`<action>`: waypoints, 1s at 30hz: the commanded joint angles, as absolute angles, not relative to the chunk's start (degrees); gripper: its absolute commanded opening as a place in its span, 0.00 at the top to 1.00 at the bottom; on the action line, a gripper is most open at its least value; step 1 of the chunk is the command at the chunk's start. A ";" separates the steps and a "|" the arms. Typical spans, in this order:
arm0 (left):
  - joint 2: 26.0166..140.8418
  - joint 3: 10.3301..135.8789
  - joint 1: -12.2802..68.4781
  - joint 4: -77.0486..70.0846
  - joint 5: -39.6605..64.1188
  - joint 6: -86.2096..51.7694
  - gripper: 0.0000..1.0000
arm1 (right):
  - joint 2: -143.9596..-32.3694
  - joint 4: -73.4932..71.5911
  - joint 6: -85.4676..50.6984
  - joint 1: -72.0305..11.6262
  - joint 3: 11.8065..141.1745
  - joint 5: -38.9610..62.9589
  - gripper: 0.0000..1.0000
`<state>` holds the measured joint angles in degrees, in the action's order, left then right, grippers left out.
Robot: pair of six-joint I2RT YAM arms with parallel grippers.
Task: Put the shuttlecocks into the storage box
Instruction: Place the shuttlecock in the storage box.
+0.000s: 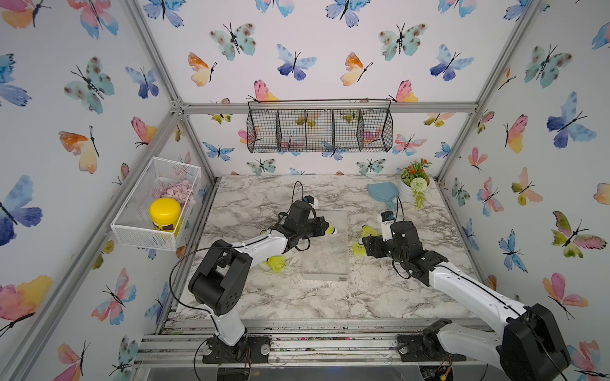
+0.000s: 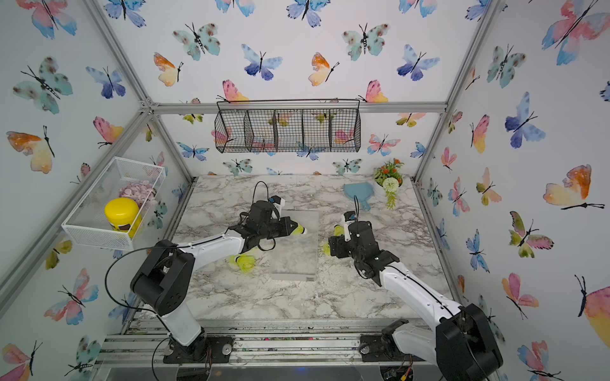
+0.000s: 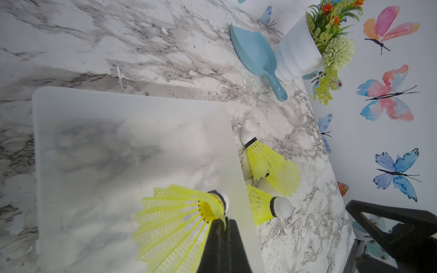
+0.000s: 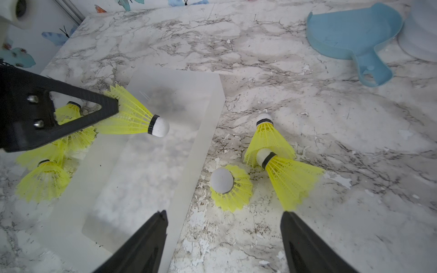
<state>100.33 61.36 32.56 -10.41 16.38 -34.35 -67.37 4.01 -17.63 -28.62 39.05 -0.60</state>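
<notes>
Left gripper clamps neon-yellow plastic shuttlecock above frame-centre frosted rectangular storage box, ready for release; right gripper gapes wide.

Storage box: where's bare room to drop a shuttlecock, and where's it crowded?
The storage box floor is bare, below the shuttlecock in the left gripper. Crowded outside both long walls: three shuttlecocks before the open right gripper, more shuttlecocks opposite.
</notes>
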 commanded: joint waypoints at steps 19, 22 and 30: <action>114.83 70.20 30.97 -17.52 21.14 -38.84 1.00 | -66.42 3.46 -19.35 -26.63 38.58 7.10 0.19; 117.34 71.75 30.96 -17.59 21.70 -38.77 1.00 | -66.41 3.41 -18.68 -26.63 38.54 7.98 0.19; 120.40 74.57 30.94 -17.24 21.80 -39.02 1.00 | -66.32 3.96 -18.04 -26.63 38.59 8.35 0.19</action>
<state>119.17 73.25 31.07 -16.56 20.75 -38.87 -67.22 3.81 -18.85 -26.81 39.05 7.42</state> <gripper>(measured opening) 0.030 0.816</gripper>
